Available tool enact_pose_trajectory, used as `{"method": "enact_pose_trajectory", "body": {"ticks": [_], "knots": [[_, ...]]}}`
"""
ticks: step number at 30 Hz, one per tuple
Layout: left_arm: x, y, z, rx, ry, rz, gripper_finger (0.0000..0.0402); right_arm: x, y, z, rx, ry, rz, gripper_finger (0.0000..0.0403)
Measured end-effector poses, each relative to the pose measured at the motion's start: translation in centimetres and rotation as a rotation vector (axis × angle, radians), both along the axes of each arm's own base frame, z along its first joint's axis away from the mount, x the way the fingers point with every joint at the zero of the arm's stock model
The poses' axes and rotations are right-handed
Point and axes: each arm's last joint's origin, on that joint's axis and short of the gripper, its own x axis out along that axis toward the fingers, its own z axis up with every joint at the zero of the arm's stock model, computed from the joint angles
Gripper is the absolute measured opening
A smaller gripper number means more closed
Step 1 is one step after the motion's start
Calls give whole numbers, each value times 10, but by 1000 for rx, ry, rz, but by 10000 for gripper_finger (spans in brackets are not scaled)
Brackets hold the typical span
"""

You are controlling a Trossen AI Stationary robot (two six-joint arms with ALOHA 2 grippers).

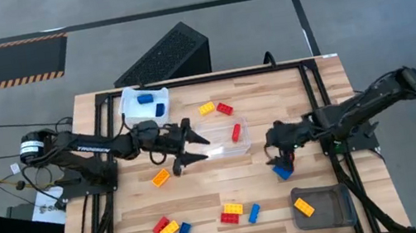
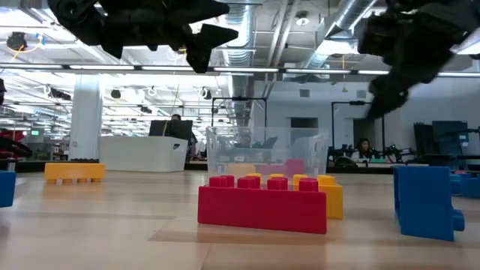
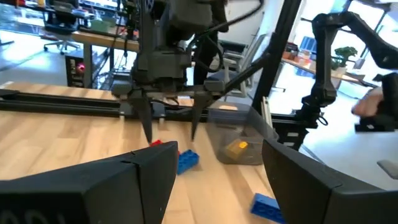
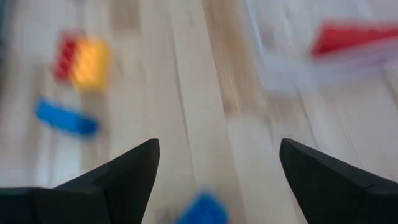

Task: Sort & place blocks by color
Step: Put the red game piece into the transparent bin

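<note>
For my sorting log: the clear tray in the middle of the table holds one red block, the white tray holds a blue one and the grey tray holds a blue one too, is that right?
Not quite: the grey tray holds a yellow-orange block, not a blue one, as the high view shows. The red block in the clear tray stands, but there are two blue blocks in the white tray.

Your overhead view is evenly lit, with soft shadows on the desk [image 1: 228,188]. Ceiling strip lights glare in the low view, leaving both arms as silhouettes. Your right wrist view is heavily motion-blurred; the blocks [image 4: 84,59] smear into patches.
</note>
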Motion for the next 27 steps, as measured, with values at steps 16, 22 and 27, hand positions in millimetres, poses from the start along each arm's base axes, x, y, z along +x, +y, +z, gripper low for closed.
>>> {"method": "enact_pose_trajectory", "body": {"ticks": [16, 22, 27], "knots": [[0, -21, -6, 36, 52, -55, 223, -19, 27, -21, -184, 598, 144, 296], [0, -20, -6, 37, 54, -46, 223, -11, 29, -37, -272, 670, 251, 295], [0, -20, -6, 37, 55, -47, 223, -6, 28, -51, -321, 735, 278, 295]]}}
